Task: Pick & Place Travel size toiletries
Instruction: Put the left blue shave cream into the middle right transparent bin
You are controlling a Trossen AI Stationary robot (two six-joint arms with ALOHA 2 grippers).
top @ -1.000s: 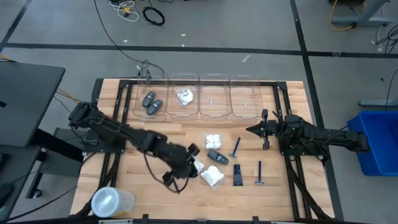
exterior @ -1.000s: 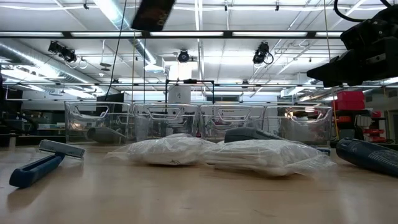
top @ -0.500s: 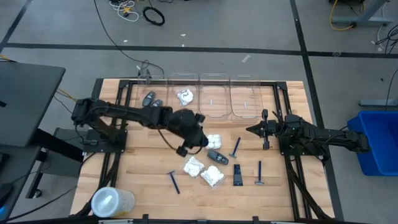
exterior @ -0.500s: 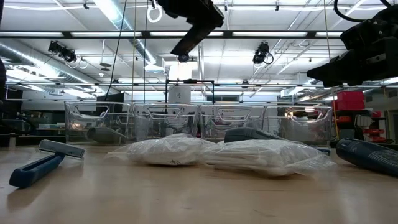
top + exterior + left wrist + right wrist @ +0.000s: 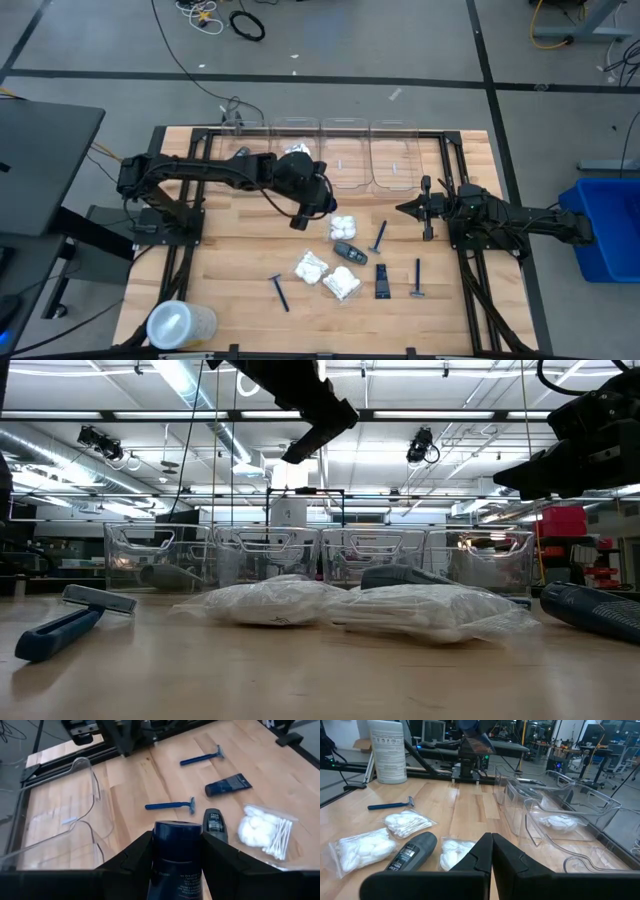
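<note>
Left tool [image 5: 177, 851] grips a glossy dark-blue flat-ended tube [image 5: 176, 847], raised above the wooden bench [image 5: 240, 260]. Right tool [image 5: 491, 851] closed, arm outstretched level.

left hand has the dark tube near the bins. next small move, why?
Probably carry the left hand over the empty third bin before opening: it grips the dark tube just short of the bin row, and the first two bins hold grey cases and a white packet. Right hand waits shut.

The left arm reaches across the table toward its middle, left gripper [image 5: 318, 201] raised, fingers [image 5: 135, 856] clamped on a dark tube [image 5: 176, 851]. The right arm waits at the right side, right gripper [image 5: 417, 208] closed.
</note>
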